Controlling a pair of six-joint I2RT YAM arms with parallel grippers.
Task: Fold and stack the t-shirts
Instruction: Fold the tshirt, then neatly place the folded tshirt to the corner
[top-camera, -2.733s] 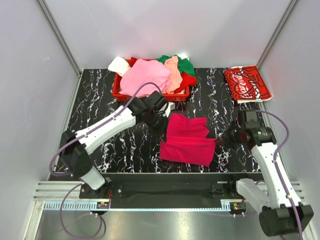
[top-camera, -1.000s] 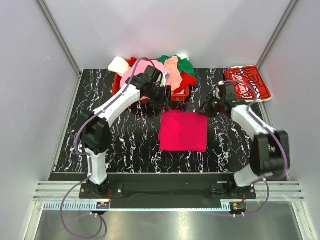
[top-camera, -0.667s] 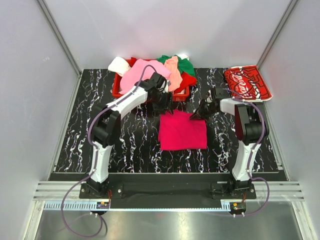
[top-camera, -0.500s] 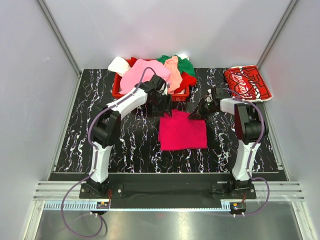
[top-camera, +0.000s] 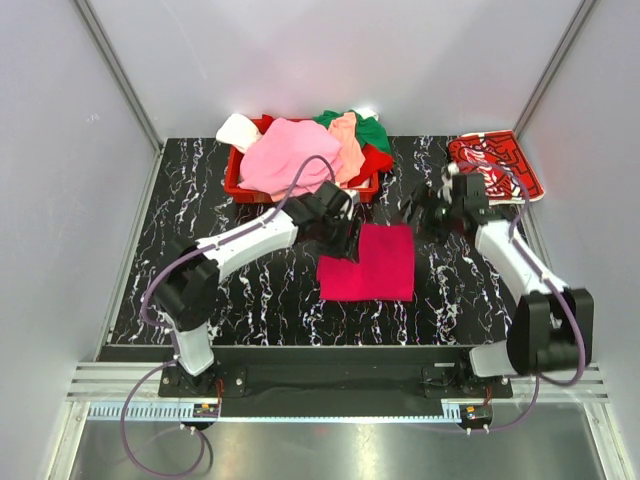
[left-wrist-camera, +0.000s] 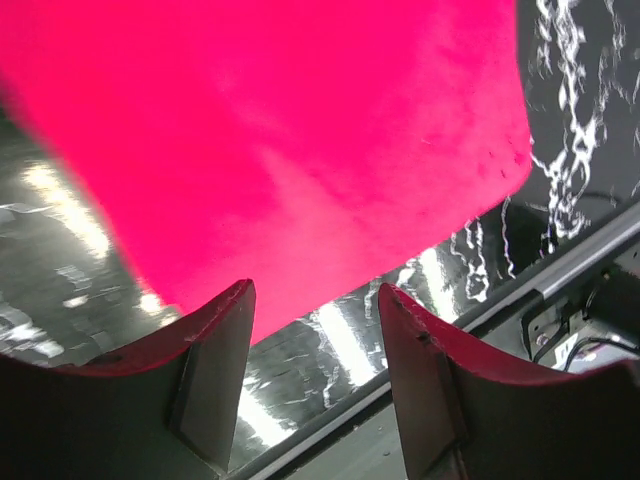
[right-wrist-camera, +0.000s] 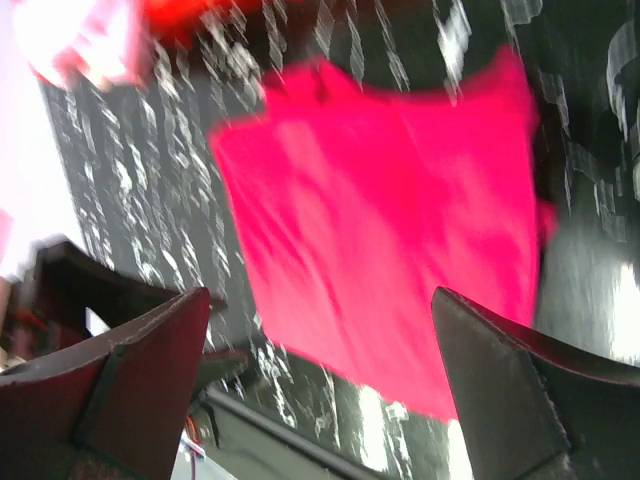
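Jaws of the left gripper (top-camera: 338, 240) are standing apart, pinching nothing, over the far-left corner of the magenta t-shirt (top-camera: 378, 265), which is lying folded flat mid-way across the marbled table (top-camera: 240, 295). The right gripper (top-camera: 418, 215) is hanging just past the shirt's far-right corner, spread wide and empty. The Coca-Cola t-shirt (top-camera: 495, 165) is lying folded at the far right; other tees (top-camera: 290, 158) are sitting heaped in the red basket (top-camera: 238, 186).
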